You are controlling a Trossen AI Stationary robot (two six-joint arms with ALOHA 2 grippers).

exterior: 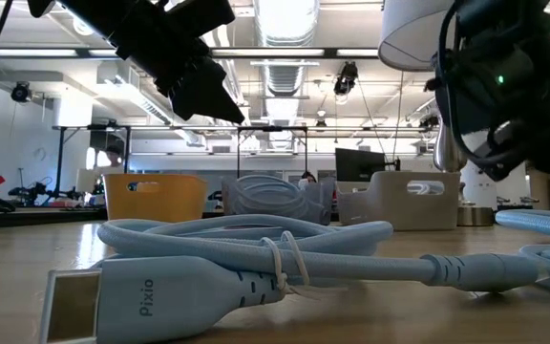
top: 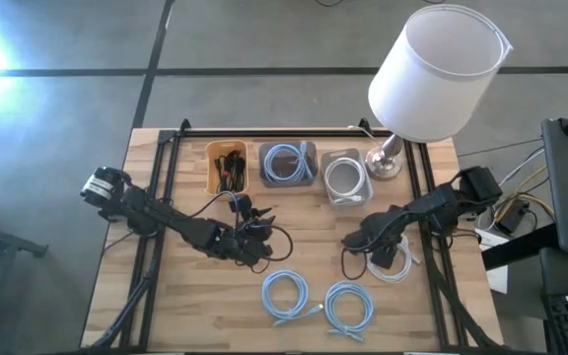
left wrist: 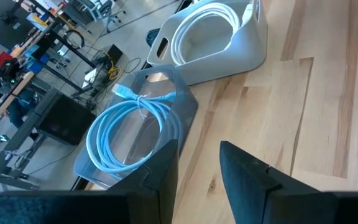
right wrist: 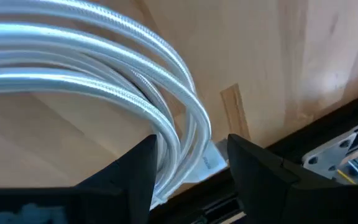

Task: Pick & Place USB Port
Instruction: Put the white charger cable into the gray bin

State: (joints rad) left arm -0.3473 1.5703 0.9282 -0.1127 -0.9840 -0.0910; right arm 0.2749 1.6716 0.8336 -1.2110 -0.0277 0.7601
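Note:
A white coiled USB cable [top: 394, 266] lies flat on the wooden table under my right gripper [top: 361, 240]. In the right wrist view the open right gripper [right wrist: 191, 171] points down, with the coil's outer strands [right wrist: 182, 134] running between its fingers. Two light-blue coiled cables [top: 286, 294] [top: 348, 306] lie flat near the table's near edge. One of them [exterior: 256, 248] fills the low view's foreground. My left gripper [top: 259, 232] [left wrist: 199, 168] hangs open and empty above mid-table, facing the bins. My right gripper stands over the white coil from above, its fingers on either side of the outer strands [right wrist: 185, 149]. One finger [right wrist: 143, 168] overlaps the strands in the picture. I cannot tell whether it touches them. The coil lies flat on the table.
Along the far edge stand an orange bin [top: 227, 168] with dark cables, a grey bin [top: 289, 148] [left wrist: 188, 109] with a blue coil, and a pale bin [top: 328, 158] [left wrist: 241, 56] with a white coil. A lamp [top: 432, 69] stands at the far right. Black rails [top: 432, 197] run along both sides.

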